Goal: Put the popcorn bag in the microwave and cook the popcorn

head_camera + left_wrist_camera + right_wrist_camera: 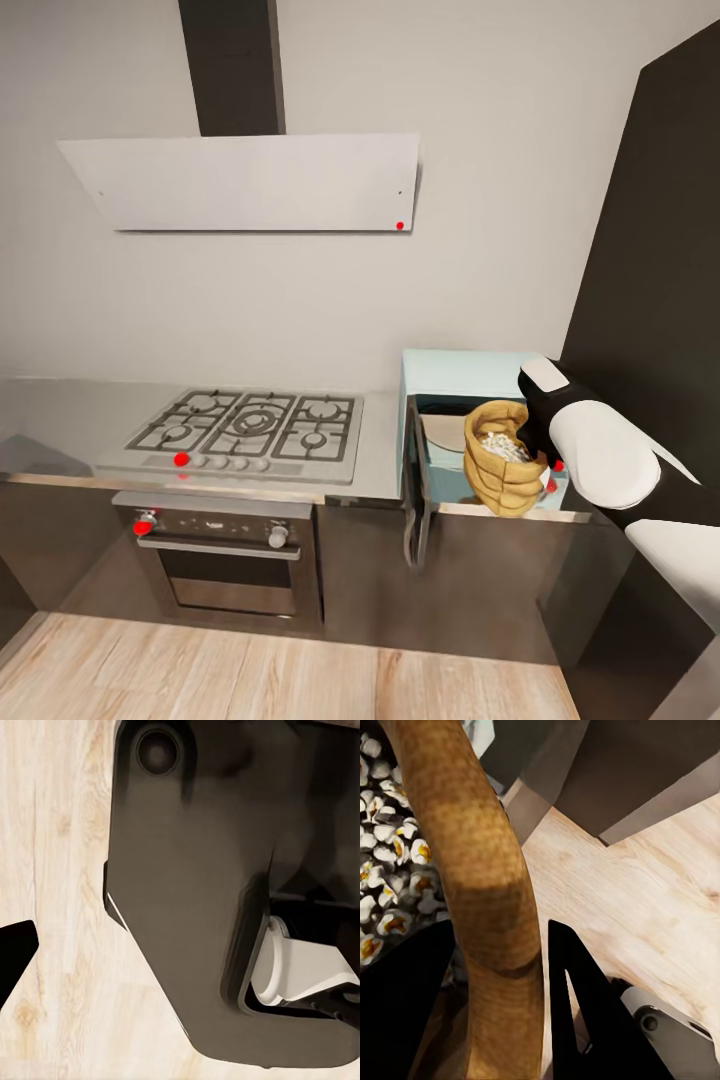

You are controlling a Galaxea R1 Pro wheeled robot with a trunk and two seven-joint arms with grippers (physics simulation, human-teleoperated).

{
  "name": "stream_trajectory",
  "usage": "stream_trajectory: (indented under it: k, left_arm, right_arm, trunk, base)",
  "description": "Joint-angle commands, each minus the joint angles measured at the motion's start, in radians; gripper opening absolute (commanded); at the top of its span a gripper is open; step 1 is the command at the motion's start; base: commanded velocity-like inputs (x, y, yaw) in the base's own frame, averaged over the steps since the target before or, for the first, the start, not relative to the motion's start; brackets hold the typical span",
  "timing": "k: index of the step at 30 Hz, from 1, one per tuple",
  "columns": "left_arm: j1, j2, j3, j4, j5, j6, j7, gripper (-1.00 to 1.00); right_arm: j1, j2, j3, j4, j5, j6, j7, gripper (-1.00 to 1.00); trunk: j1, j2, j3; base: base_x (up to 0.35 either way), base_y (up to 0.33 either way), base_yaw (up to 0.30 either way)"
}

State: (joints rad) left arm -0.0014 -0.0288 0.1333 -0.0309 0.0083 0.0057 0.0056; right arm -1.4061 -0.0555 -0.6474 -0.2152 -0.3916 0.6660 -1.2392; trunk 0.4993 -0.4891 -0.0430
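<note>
A: What is nearest?

B: The right gripper (499, 945). Its two dark fingers (585, 1020) clamp the rolled rim of the popcorn bag (503, 456), with pale popcorn (390, 877) inside.

A: And where does the bag hang?

B: Upright, at the open mouth of the microwave (455, 375), about four o'clock in the head view, above the countertop (60, 415). The cavity lies straight behind it. I cannot tell the left gripper's opening.
</note>
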Motion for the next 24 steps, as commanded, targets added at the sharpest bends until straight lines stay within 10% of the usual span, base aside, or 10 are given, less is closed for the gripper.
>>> stream_trajectory:
  k: [1, 24]
  left_arm:
    - [0.000, 0.000, 0.006, -0.001, 0.001, 0.001, 0.001, 1.00]
    - [0.000, 0.000, 0.006, -0.001, 0.001, 0.001, 0.001, 1.00]
  right_arm:
    - [-0.001, 0.000, 0.006, -0.001, -0.010, 0.010, -0.006, -1.00]
    - [-0.001, 0.002, -0.029, -0.001, -0.010, 0.011, -0.006, -1.00]
  trunk:
    - [0.001, -0.002, -0.002]
    - [0.001, -0.002, -0.002]
  base:
    - [0.030, 0.000, 0.000]
    - [0.035, 0.013, 0.000]
